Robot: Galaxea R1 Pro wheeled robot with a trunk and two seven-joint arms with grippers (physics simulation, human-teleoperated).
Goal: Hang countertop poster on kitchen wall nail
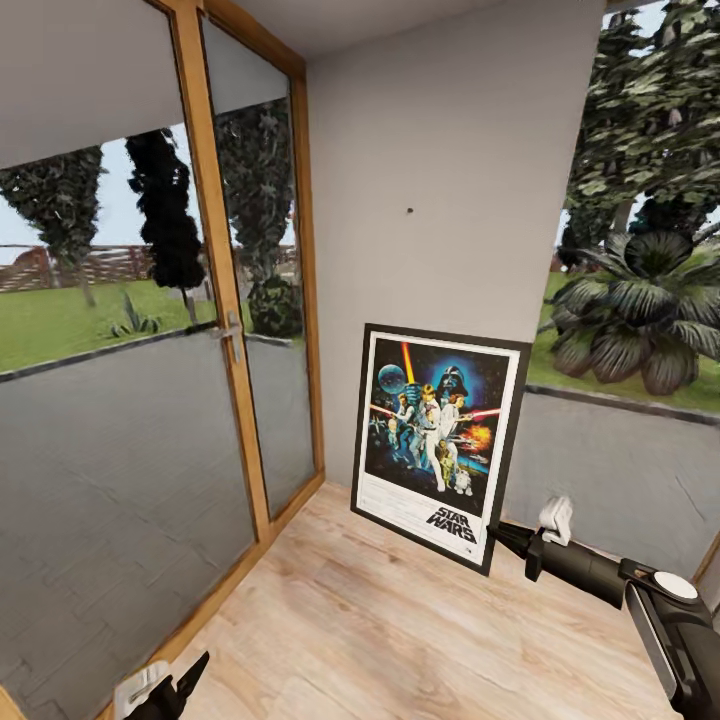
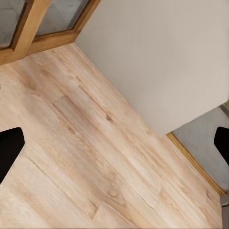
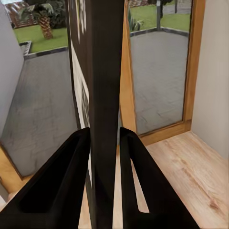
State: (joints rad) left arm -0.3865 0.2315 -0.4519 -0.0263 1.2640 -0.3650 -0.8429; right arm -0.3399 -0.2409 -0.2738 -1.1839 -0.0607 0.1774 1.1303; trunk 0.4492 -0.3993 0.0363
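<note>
The Star Wars poster (image 1: pixel 437 440) hangs in the air, upright and slightly tilted, in front of the light grey wall panel. My right gripper (image 1: pixel 497 538) is shut on the poster's lower right corner. In the right wrist view the poster (image 3: pixel 102 86) is edge-on, a dark slab pinched between both fingers (image 3: pixel 71 181). The wall nail (image 1: pixel 409 211) is a dark dot on the panel, above the poster's top edge. My left gripper (image 1: pixel 172 685) sits low at the bottom left; in the left wrist view its dark fingertips (image 2: pixel 8 150) stand wide apart over bare wood floor, open and holding nothing.
A wood-framed glass door (image 1: pixel 215 300) stands to the left of the panel, with a window (image 1: pixel 640 250) to the right. Light wood flooring (image 1: pixel 380 620) stretches below. Trees and lawn lie outside.
</note>
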